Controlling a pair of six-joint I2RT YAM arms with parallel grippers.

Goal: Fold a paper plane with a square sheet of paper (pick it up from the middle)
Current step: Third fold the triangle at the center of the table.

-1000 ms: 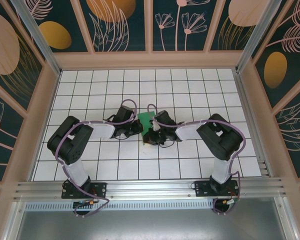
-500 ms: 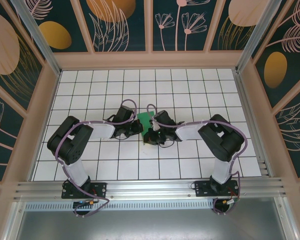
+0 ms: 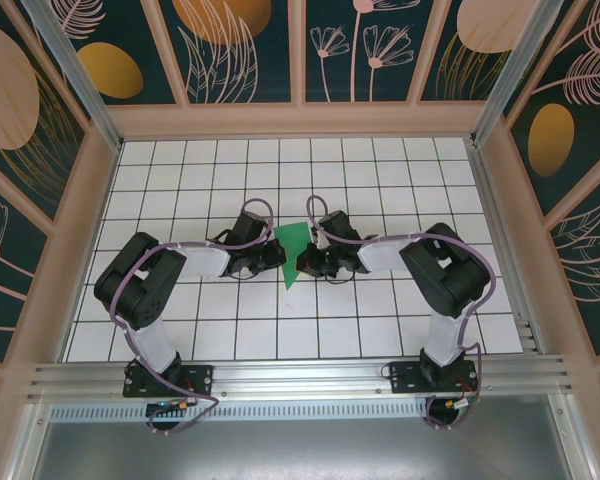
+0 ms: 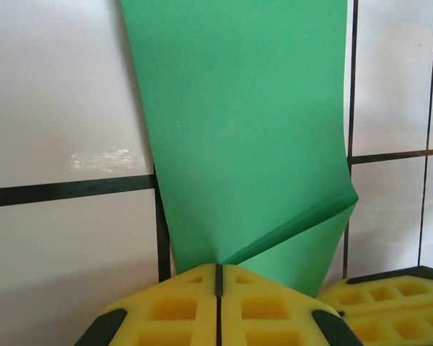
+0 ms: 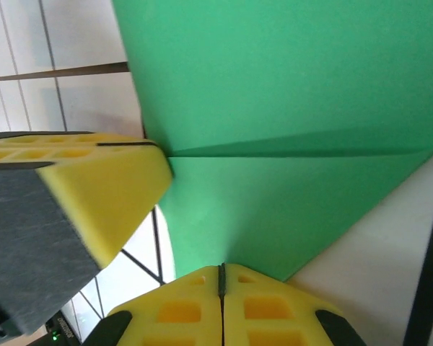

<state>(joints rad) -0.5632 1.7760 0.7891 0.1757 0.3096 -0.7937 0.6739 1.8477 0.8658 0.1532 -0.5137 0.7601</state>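
Note:
The green sheet of paper (image 3: 291,250) is folded into a narrow creased shape tapering to a point toward the near edge, at the middle of the white grid table (image 3: 380,180). My left gripper (image 3: 278,256) is at its left side and my right gripper (image 3: 303,262) at its right. In the left wrist view the yellow pads of the left gripper (image 4: 218,277) are shut on the folded corner of the paper (image 4: 238,130). In the right wrist view the right gripper (image 5: 221,274) is shut on the paper's (image 5: 289,86) lower edge, below a crease. The two grippers stand close together.
Wooden walls (image 3: 90,200) with patterned panels enclose the table on three sides. An aluminium rail (image 3: 300,380) carrying both arm bases runs along the near edge. Bare grid tiles lie all around the paper.
The right gripper has shifted slightly up and right. More of the green shape now shows, with its point reaching toward the near edge. The left arm has stayed put.

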